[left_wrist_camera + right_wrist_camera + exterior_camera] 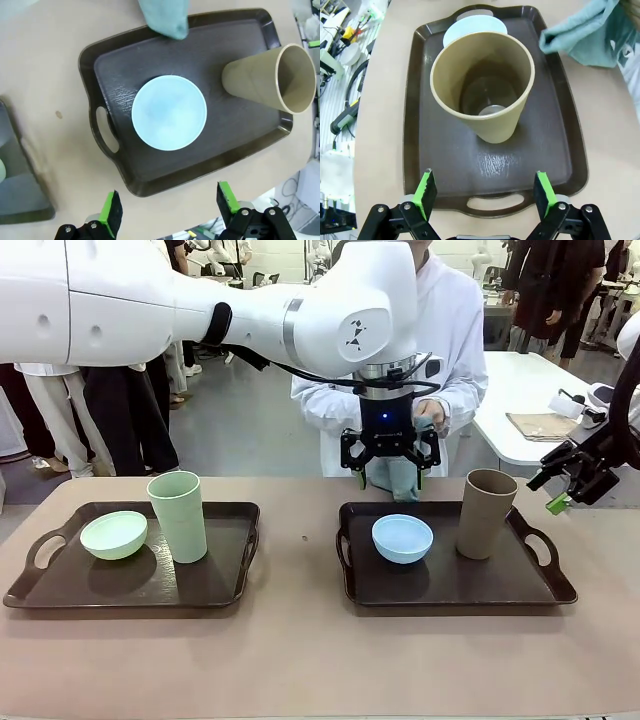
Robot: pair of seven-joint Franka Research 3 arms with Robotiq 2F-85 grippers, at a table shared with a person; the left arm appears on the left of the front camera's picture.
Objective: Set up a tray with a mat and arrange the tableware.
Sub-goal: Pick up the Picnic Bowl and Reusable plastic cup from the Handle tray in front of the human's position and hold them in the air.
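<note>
Two dark brown trays lie side by side on the table. The left tray [90, 580] holds a pale green bowl [113, 535] and a pale green cup [178, 515]. On the right tray [450, 580] [240, 155] [450, 165] stand a light blue bowl [402, 538] [169, 120] [472, 25] and a brown cup [486, 512] [265, 82] [485, 85]. A person holds a folded teal mat [397, 478] [165, 17] [590, 35] at that tray's far edge. My left gripper [390, 480] [167, 212] hangs open above the near side of the right tray, in front of the mat. My right gripper [555, 490] [484, 192] is open, to the right of the brown cup.
The person in a white coat stands at the far side, behind the right tray. A white side table [530, 390] with a folded cloth is at the back right. Bare tabletop [300, 640] runs between the trays and along the front.
</note>
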